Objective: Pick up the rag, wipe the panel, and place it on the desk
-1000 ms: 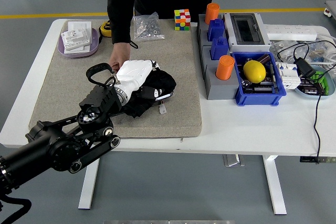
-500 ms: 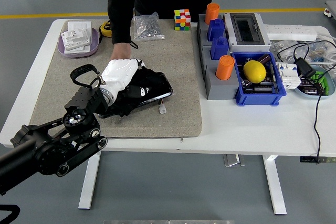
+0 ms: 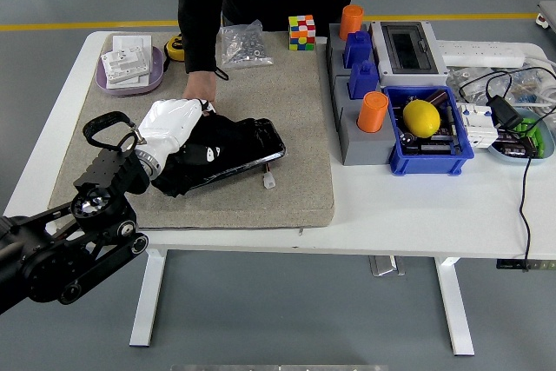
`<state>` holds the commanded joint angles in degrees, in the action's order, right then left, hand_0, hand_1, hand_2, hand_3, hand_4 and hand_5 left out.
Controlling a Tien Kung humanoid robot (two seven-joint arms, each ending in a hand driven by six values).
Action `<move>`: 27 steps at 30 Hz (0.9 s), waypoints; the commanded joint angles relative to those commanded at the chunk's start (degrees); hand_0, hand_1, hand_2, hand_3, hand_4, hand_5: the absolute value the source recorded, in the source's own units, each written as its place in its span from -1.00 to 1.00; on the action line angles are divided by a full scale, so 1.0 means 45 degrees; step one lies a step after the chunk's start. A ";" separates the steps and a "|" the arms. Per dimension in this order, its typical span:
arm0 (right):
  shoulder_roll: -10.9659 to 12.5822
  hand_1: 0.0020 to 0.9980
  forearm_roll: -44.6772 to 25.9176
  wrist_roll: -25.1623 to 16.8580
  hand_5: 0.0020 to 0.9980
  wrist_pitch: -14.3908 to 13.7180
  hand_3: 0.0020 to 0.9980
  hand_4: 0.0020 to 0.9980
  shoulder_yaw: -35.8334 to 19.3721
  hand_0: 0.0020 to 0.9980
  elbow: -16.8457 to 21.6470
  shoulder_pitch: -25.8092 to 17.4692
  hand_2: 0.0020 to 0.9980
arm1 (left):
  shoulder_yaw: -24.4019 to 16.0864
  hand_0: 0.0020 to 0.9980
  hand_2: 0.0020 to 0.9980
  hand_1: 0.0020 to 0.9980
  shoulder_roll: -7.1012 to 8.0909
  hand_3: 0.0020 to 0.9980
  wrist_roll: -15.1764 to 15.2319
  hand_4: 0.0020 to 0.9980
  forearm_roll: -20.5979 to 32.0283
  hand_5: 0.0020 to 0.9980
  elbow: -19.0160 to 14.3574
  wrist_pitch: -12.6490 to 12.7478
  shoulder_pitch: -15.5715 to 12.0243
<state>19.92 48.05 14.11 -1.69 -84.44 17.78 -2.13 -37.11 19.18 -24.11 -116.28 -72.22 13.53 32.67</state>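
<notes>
A black rag (image 3: 184, 169) lies bunched on the left end of a glossy black panel (image 3: 252, 140), which rests on the grey mat (image 3: 278, 93). My left hand (image 3: 170, 122), white-shelled on a black arm, presses down on the rag with its fingers curled into the cloth. The panel's right half shows bare and shiny. A person in a black sleeve stands at the far side, one hand (image 3: 199, 87) resting at the panel's far left corner just above my hand. A small white tag (image 3: 270, 182) lies in front of the panel.
A purple dish (image 3: 130, 68) of white parts, a yellow tape measure (image 3: 176, 47), a bag of screws (image 3: 241, 45) and a colour cube (image 3: 301, 31) line the back. A grey holder (image 3: 356, 119) with orange cylinders, a blue bin (image 3: 430, 141) with a lemon, and cables fill the right.
My left hand has dragged the rag leftward along the panel, uncovering its right half. The person's hand has stayed at the panel's far left corner.
</notes>
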 joint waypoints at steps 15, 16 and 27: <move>-0.0013 -0.08 0.0027 0.0054 0.40 -0.0019 0.25 1.00 -0.0074 0.38 0.0000 -0.0088 0.29 | -0.0750 -0.56 -0.20 -0.85 0.1016 -0.47 -0.0018 -1.00 -0.0462 -1.00 -0.0892 0.0054 -0.1101; -0.0013 -0.08 0.0021 0.0051 0.40 -0.0032 0.25 1.00 -0.0087 0.38 0.0003 -0.0087 0.29 | -0.0776 -0.56 -0.20 -0.85 0.1113 -0.47 -0.0039 -1.00 -0.0466 -1.00 -0.1034 0.0029 -0.1170; -0.0020 -0.08 0.0046 0.0060 0.40 -0.0045 0.25 1.00 -0.0160 0.37 0.0022 -0.0091 0.29 | -0.0986 -0.56 -0.20 -0.85 0.1630 -0.47 -0.0062 -1.00 -0.0590 -1.00 -0.1591 0.0125 -0.1606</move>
<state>19.83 48.25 14.38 -1.90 -85.16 17.88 -2.54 -41.55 26.51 -24.39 -118.93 -79.38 14.09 25.44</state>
